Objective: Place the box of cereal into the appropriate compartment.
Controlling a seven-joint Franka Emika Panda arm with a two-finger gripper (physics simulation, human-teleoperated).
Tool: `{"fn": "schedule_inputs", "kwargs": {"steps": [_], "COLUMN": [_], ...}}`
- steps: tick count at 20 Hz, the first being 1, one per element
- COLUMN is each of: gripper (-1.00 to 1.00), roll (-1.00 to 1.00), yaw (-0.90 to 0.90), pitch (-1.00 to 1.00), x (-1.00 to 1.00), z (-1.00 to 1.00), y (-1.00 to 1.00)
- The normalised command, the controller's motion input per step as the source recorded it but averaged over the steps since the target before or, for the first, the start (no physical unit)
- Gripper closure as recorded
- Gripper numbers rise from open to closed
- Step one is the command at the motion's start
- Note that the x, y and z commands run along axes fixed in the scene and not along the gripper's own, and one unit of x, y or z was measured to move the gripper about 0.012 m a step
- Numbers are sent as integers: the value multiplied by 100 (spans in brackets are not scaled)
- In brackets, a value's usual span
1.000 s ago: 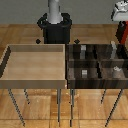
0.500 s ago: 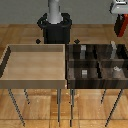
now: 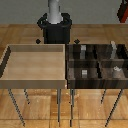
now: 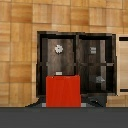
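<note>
Claw first: you can see the fingertips on both sides of the red box in the wrist view, but I can't tell you for sure how the jaws stand. My read is they're pinching the box [image 4: 63,91], since the wrist view shows that red face sitting right under the camera and blocking the near edge of the dark tray [image 4: 77,35]. That's a guess from the framing and where the fingertips sit.

Biggest things first. In the exterior view the pale tray [image 3: 35,82] sits on the exterior view's left, one open bin on thin legs. Touching it on the exterior view's right is the dark tray [image 3: 97,85], split into four compartments. The arm's black base [image 3: 55,27] stands behind both. A red blob near the top corner on the exterior view's right is too cut off to name.

Smaller stuff: each compartment seems to hold a little grey or white piece, like the round white one [image 4: 58,49] and a grey block [image 4: 93,50]. They're too small for me to say what they are.

Step-wise, I'd say you're in the carry phase, hovering above the dark tray with the box not yet down. Next you need to pick the right compartment, center over it, then lower so the box clears the dividers and the piece already inside. Watch for clipping a divider on the way down.
</note>
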Motion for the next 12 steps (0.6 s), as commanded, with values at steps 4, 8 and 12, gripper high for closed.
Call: {"fn": "schedule_inputs", "kwargs": {"steps": [4, 8, 12], "gripper": [100, 100, 100], "roll": [0, 0, 0], "yaw": [0, 0, 0], "pitch": [0, 0, 0], "x": [0, 0, 0], "z": [-75, -100, -100], "y": [0, 0, 0]}}
